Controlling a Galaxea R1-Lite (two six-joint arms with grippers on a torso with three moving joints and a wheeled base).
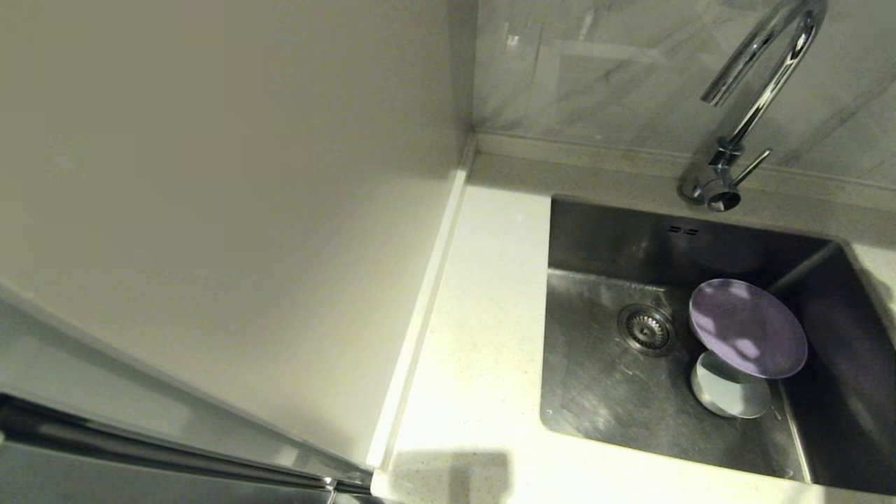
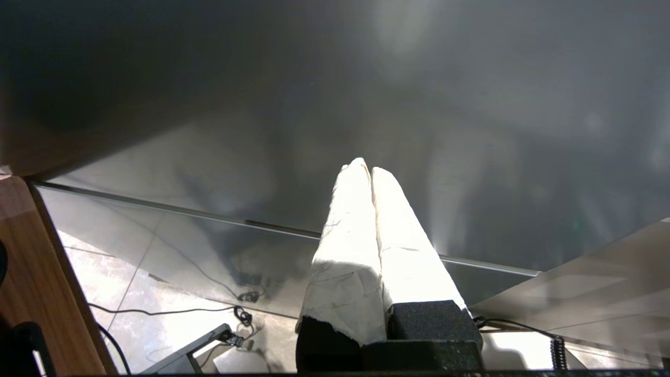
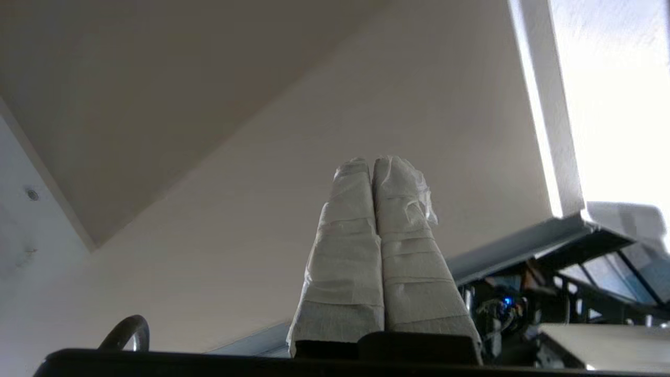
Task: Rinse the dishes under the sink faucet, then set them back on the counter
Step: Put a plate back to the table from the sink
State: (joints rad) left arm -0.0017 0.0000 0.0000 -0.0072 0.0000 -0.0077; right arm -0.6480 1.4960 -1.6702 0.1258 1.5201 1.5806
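Observation:
In the head view the lilac plate [image 1: 747,327] lies tilted inside the steel sink [image 1: 595,399], leaning over the pale blue-white bowl [image 1: 728,393] just right of the round drain strainer [image 1: 645,327]. The pink cup is out of view. The chrome faucet [image 1: 763,84] rises behind the basin, its thin lever [image 1: 752,166] pointing right. The white counter [image 1: 476,336] lies left of the sink. Neither arm shows in the head view. My left gripper [image 2: 368,168] is shut and holds nothing, low before a dark cabinet front. My right gripper [image 3: 372,163] is shut and holds nothing, aimed at a plain wall.
A cream wall panel [image 1: 224,210] fills the left of the head view, meeting the counter along a low raised strip [image 1: 427,301]. A marbled backsplash [image 1: 630,70] stands behind the faucet. Cables [image 2: 172,309] lie on the tiled floor below the left gripper.

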